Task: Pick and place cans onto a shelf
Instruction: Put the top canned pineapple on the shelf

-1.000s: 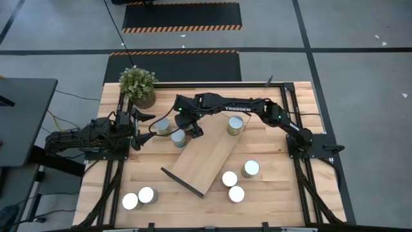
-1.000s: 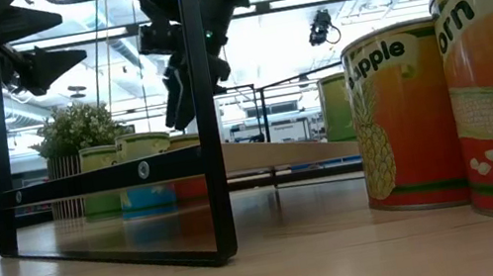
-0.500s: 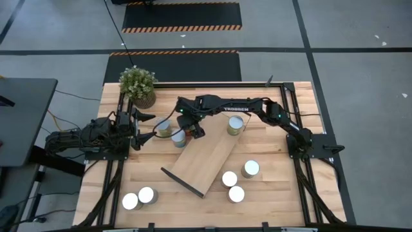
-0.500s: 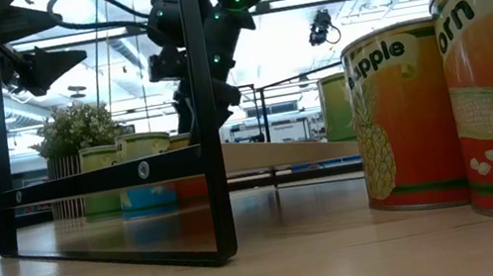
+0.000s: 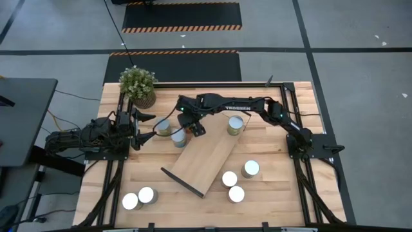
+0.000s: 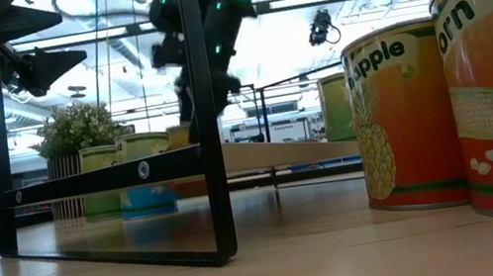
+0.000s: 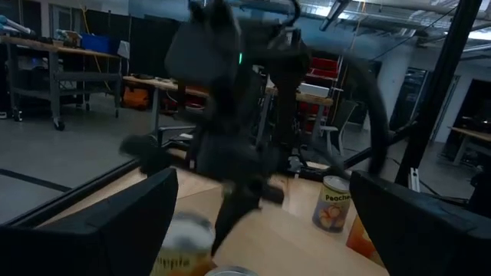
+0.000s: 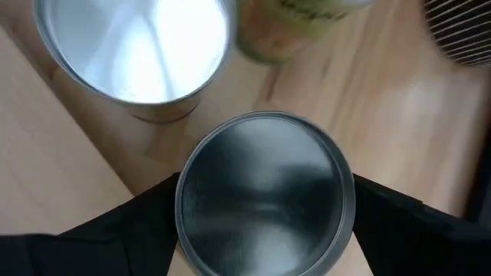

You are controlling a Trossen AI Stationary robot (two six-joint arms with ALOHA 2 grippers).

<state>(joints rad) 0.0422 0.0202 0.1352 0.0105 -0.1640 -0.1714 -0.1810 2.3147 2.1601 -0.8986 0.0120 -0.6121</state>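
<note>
My right gripper [image 5: 191,128] reaches over the far-left corner of the shelf [image 5: 207,156] and is shut on a can [image 8: 265,192], whose dull silver top fills the right wrist view. Two more cans [image 5: 179,137] [image 5: 164,125] stand just to its left. Another can [image 5: 235,124] stands on the shelf's far end. Further cans [image 5: 251,169] [image 5: 147,194] stand near the front. The light-wood shelf lies at a slant on the table. My left gripper [image 5: 147,127] waits open at the table's left. My right gripper has one finger [image 8: 157,226] on each side of the can's upper wall [image 8: 184,207], just under the rim. The fingers come slanting down from the table's right. The can is upright; its bottom is hidden.
A potted plant [image 5: 138,84] stands at the far left corner. The shelf's black wire frame [image 6: 206,115] rises close in the low view, with two big cans [image 6: 404,117] to its right. Bare tabletop lies near the front middle.
In the low view my right gripper has edged toward the table's right, above the cans by the shelf's far end. The other cans and the shelf stand where they were, but the gripped can has risen a little.
</note>
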